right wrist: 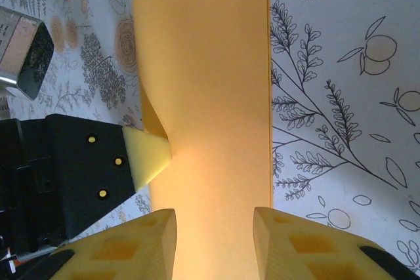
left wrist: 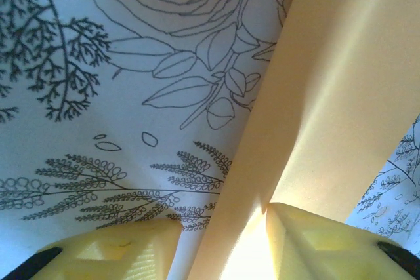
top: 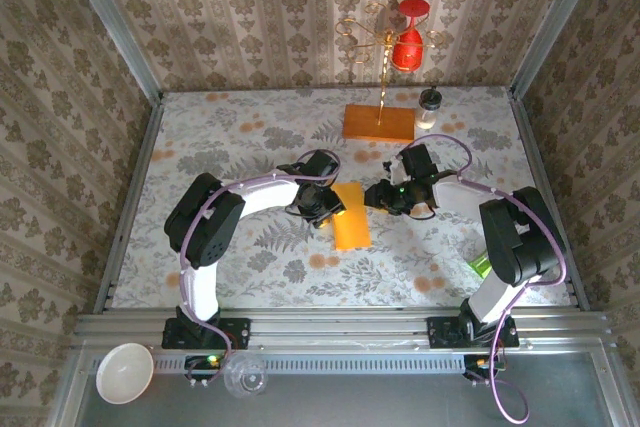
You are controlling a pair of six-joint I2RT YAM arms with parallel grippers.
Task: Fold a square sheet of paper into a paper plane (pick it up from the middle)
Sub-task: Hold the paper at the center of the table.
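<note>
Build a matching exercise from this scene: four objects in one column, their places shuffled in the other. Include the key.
Objects
1. thin orange-yellow paper sheet
2. brown-orange rectangular wooden block
3. round white bowl
4. small clear bottle with a dark cap

Places
A. near-left corner, on the grey ledge
B. far side, carrying a gold wire stand
C. middle of the floral table
D. just right of the block

Pairs: 1-C, 2-B, 3-A, 4-D
</note>
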